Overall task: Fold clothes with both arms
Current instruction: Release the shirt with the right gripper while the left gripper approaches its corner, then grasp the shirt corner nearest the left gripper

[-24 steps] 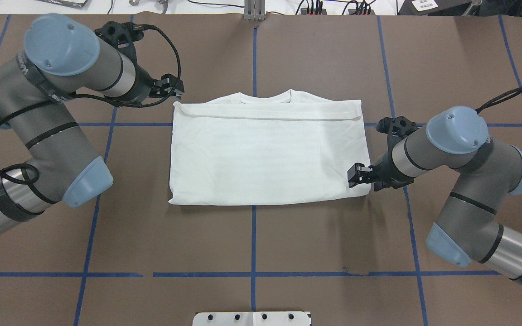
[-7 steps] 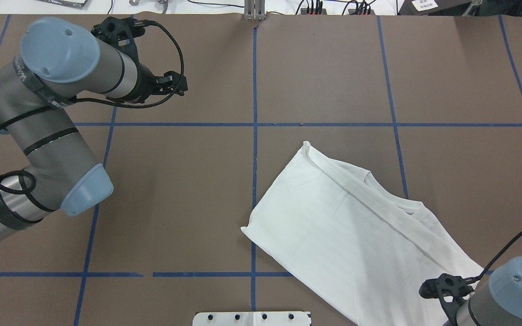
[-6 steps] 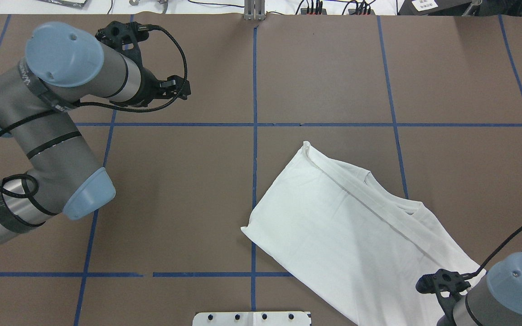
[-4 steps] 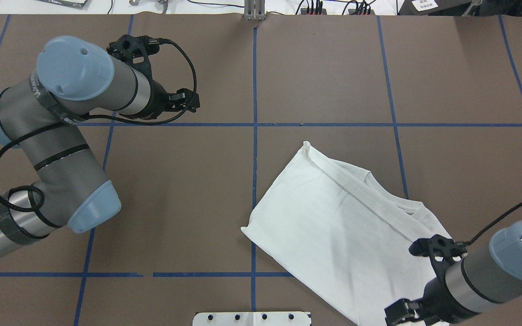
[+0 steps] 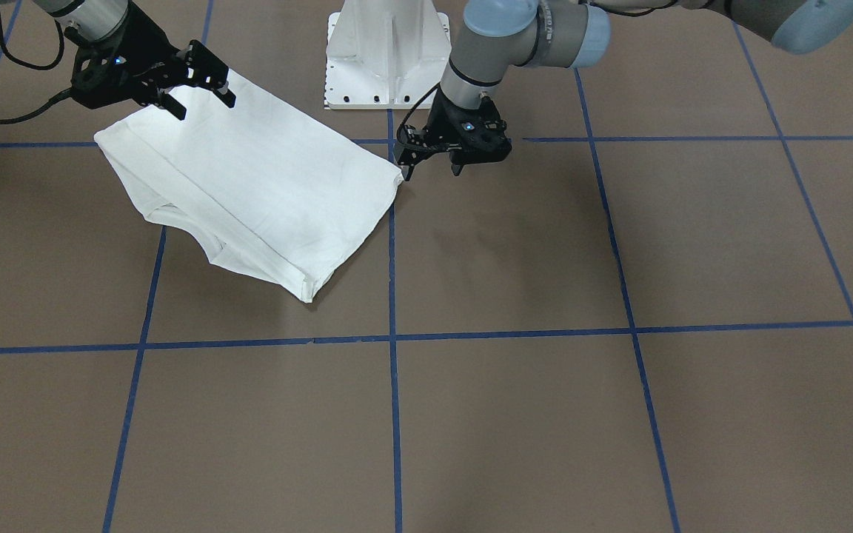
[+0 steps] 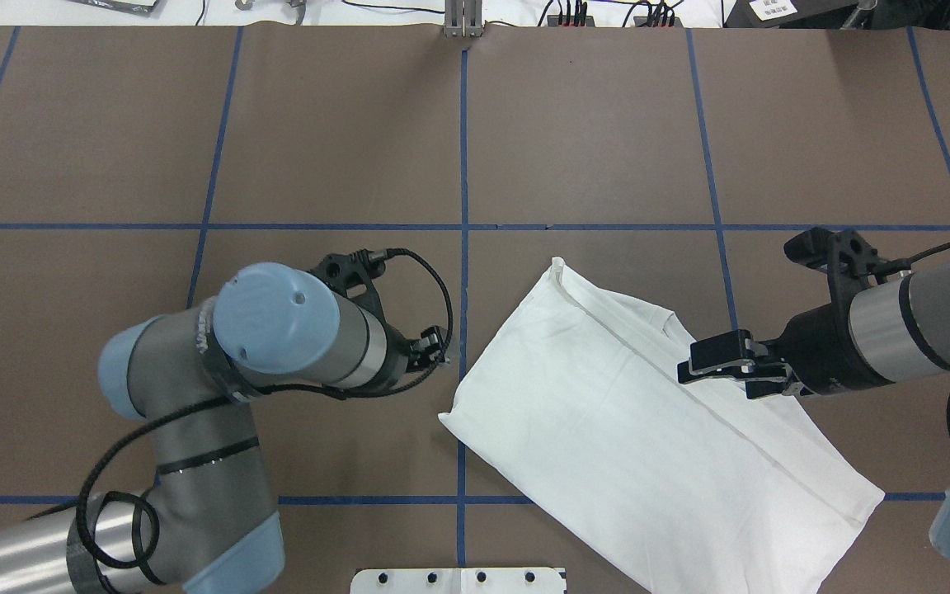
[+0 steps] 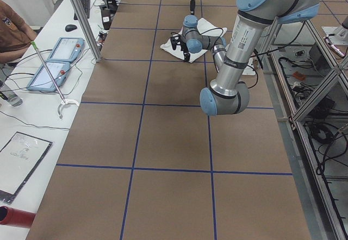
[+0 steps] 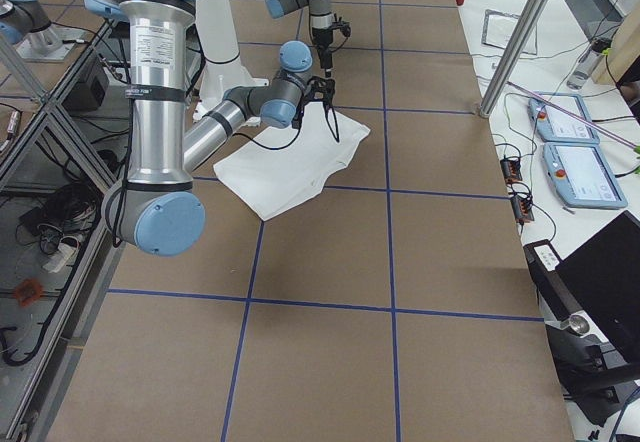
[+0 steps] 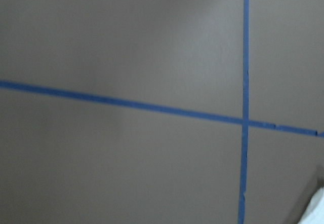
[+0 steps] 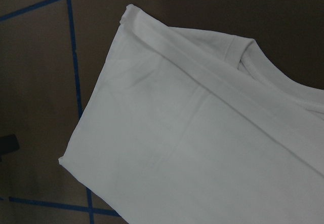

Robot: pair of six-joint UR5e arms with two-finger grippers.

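The white T-shirt (image 6: 623, 445) lies folded and turned diagonally on the brown table, right of centre and towards the robot, its collar (image 6: 673, 326) at the far right edge. It also shows in the front view (image 5: 263, 185) and the right wrist view (image 10: 192, 133). My left gripper (image 6: 440, 345) hangs open and empty just left of the shirt's left corner (image 5: 430, 169). My right gripper (image 6: 693, 367) is open and empty above the shirt near the collar (image 5: 197, 95). The printed text is hidden.
The white pedestal base (image 6: 458, 580) stands at the near table edge, close to the shirt (image 5: 388, 52). Blue tape lines (image 6: 463, 227) grid the brown table. A side bench with tablets (image 7: 60, 61) and metal posts (image 7: 81, 17) borders the far edge.
The shirt was dragged from the table's centre to the near right and rotated. Since then my left arm swung in to its left corner, and my right gripper moved from the near corner to above the collar.
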